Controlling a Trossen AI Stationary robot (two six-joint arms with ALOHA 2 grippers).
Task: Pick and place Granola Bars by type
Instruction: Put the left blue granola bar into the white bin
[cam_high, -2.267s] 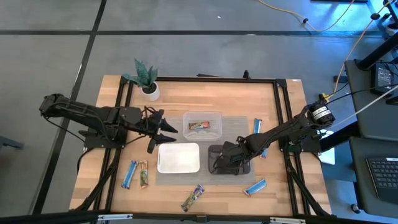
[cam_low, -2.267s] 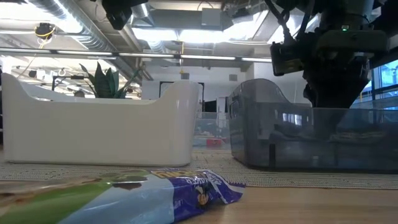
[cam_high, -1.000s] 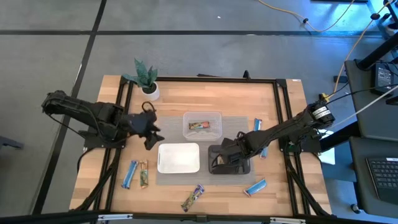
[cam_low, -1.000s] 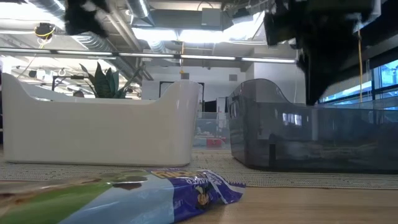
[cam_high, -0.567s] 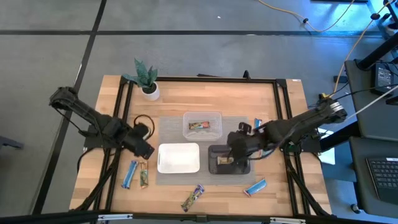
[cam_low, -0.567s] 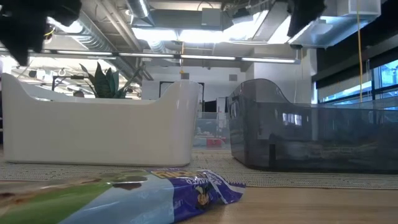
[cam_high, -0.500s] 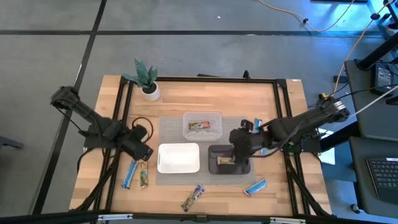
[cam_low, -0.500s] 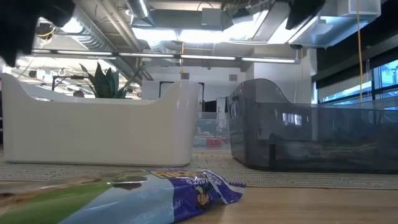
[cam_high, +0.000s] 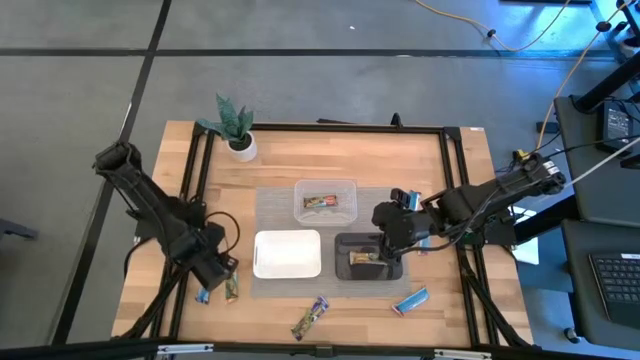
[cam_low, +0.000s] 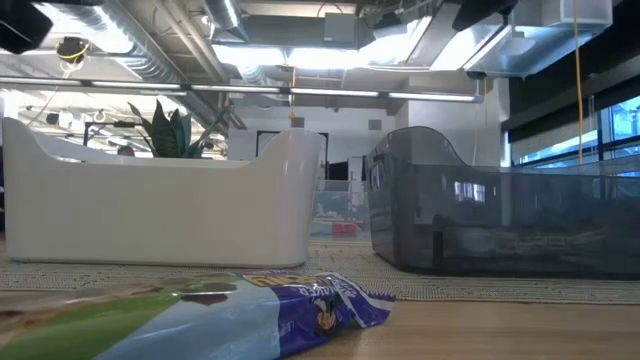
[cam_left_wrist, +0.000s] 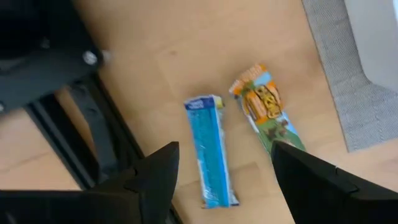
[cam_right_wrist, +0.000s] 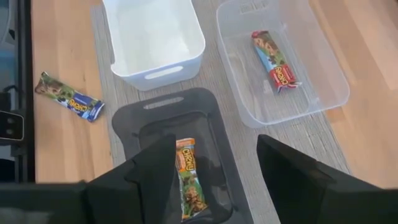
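Below the left gripper (cam_left_wrist: 221, 180), a blue bar (cam_left_wrist: 210, 149) and an orange bar (cam_left_wrist: 266, 108) lie side by side on the tabletop (cam_left_wrist: 205, 50), flat and apart, their long axes running away from the gripper and roughly parallel. Its fingers stand wide apart, holding nothing; the blue bar lies in line with the gap between them.

Under the right gripper (cam_right_wrist: 214, 180), which is spread open and empty, a brown bar (cam_right_wrist: 188, 177) lies flat in the black tray (cam_right_wrist: 127, 124), its length along the tray's long side. Beyond it, a red-ended bar (cam_right_wrist: 275, 60) rests slantwise in the clear tray (cam_right_wrist: 323, 56), beside the white tray (cam_right_wrist: 155, 34). A green-purple bar (cam_right_wrist: 68, 96) lies off to one side on the tabletop.

Since 2.3 s ago the left arm has swung from near the clear tray down to the two bars at the tabletop's left front, and the right gripper has lifted out of the black tray, leaving the brown bar inside. Another blue bar (cam_high: 411, 299) lies near the front right.
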